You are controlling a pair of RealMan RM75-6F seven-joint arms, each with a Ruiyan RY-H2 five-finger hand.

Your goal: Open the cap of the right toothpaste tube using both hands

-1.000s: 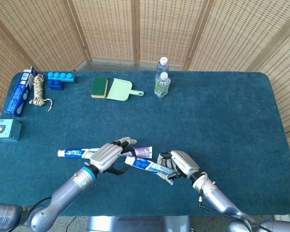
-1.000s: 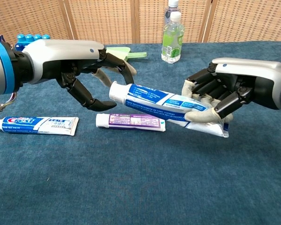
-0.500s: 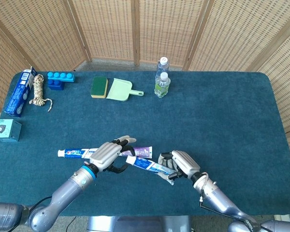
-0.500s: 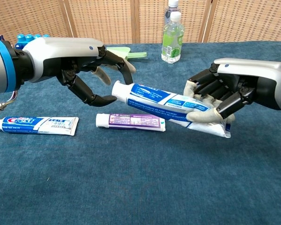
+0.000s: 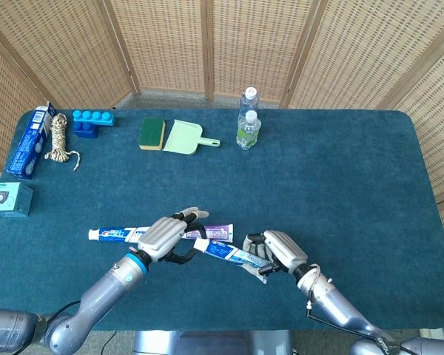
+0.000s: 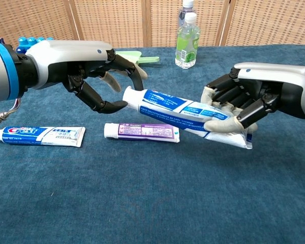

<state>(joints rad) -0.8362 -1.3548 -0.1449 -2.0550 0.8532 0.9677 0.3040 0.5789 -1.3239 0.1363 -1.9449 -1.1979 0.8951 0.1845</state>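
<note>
Above cloth (image 6: 142, 203): tube (image 6: 183, 113) cap-left, horiz.

Teal table (image 5: 340, 170), 3 toothpaste tubes (image 6: 38, 134) (image 6: 141, 131), bottles (image 5: 248, 129), sponge (image 5: 152, 133), dustpan (image 5: 186, 137), rope (image 5: 58, 139)

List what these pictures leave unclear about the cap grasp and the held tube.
- Cap contact: in the chest view the left hand has fingertips at the cap end of the held toothpaste tube; whether they grip it is hidden by the fingers.
- Head view: the cap is visible, but not whether the left hand touches it.
- Tube's crimped end: partly hidden by the right hand.
- Cap type: too small to tell.
</note>
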